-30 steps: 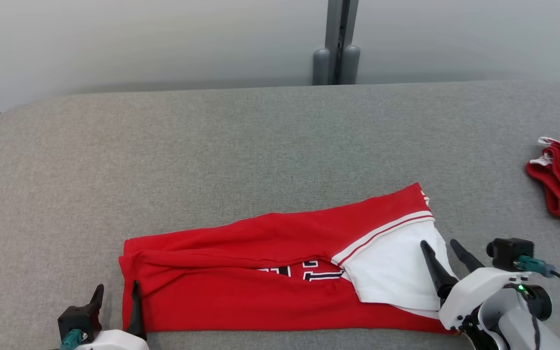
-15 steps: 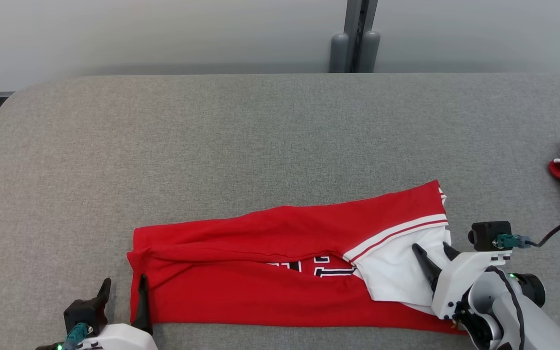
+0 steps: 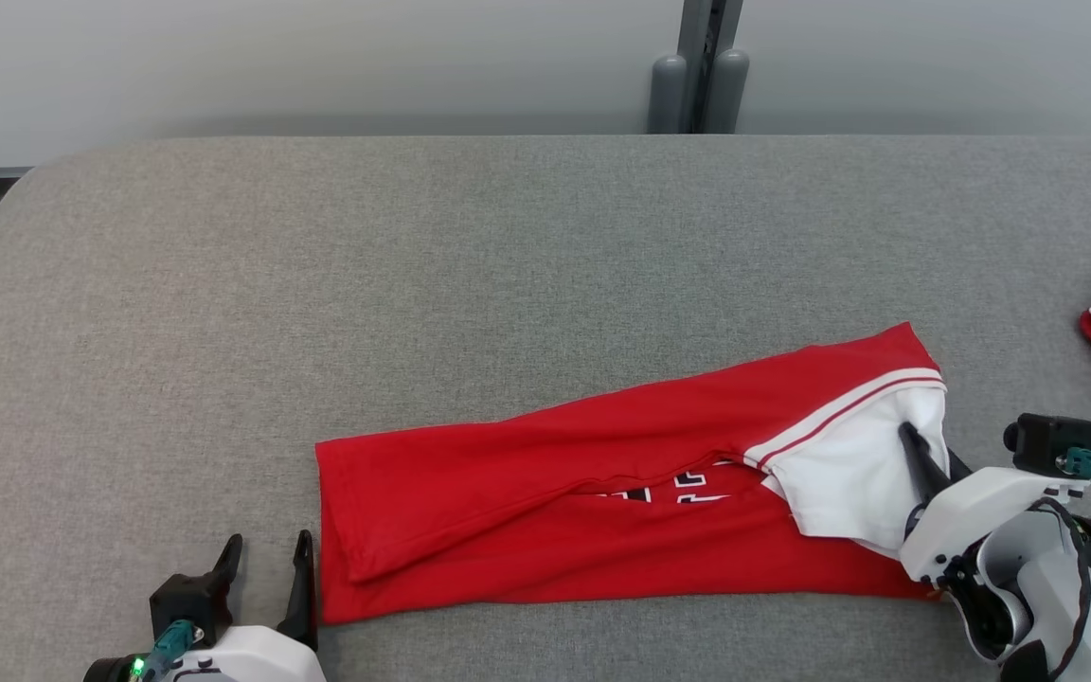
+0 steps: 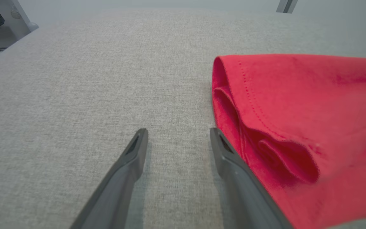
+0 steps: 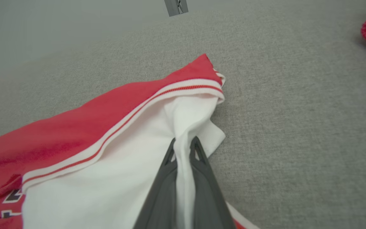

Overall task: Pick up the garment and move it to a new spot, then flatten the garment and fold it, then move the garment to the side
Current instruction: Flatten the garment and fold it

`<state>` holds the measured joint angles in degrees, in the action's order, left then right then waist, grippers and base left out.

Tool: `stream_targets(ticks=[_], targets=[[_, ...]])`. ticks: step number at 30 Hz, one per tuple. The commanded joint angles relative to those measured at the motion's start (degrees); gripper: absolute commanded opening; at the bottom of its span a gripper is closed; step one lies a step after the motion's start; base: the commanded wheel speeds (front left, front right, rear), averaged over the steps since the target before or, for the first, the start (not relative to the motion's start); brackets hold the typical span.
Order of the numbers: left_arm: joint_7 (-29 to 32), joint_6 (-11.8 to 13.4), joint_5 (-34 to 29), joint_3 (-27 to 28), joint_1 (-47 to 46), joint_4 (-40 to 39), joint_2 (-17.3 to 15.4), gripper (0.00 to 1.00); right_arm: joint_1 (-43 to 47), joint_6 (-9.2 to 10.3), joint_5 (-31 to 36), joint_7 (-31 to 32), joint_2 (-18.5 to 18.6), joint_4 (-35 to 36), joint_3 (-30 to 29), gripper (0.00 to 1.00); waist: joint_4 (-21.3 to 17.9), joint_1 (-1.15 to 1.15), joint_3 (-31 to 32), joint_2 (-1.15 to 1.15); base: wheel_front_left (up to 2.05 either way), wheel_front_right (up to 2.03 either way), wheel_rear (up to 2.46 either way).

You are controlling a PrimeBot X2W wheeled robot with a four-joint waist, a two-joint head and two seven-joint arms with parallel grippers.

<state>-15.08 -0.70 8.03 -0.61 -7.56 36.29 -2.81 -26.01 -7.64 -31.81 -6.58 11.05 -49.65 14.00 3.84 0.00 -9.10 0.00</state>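
Right gripper (image 5: 183, 142) clamps the garment (image 3: 527, 474) at its 3 o'clock end; left gripper (image 3: 269, 538), jaws apart, rests beside its 8 o'clock corner.

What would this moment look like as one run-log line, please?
garment: folded lengthwise, lying on grey surface | right tool: shut on garment, white end | left tool: open, beside garment's red hem, holding nothing

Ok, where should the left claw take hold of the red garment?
Grip the red garment at the near corner of its hem end, coming from the left along the table: the stacked layers there gape toward the open left claw, and the right claw pinches the white end.
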Motion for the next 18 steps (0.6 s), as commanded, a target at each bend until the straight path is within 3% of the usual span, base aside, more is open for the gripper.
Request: stream_targets(ticks=[1,10,18], targets=[[-0.1,-0.2,0.1,-0.3,-0.8,0.1,-0.2,1.00,-0.9,0.28,0.5,-1.1,0.4,0.3,-0.6,0.00,-0.5,0.00,0.2,0.00,0.00,0.00,0.00],[-0.1,0.2,1.1,-2.6,-1.1,0.2,-0.3,1.00,1.4,0.16,-1.5,1.5,-1.0,11.8,7.3,0.00,-2.0,0.00,1.0,0.00,0.00,0.00,0.00],[-0.1,0.3,2.1,-6.1,-1.4,0.6,-0.3,1.00,3.8,0.16,-5.4,9.6,-0.1,26.0,18.1,0.00,-1.2,0.00,1.8,0.00,0.00,0.00,0.00]])
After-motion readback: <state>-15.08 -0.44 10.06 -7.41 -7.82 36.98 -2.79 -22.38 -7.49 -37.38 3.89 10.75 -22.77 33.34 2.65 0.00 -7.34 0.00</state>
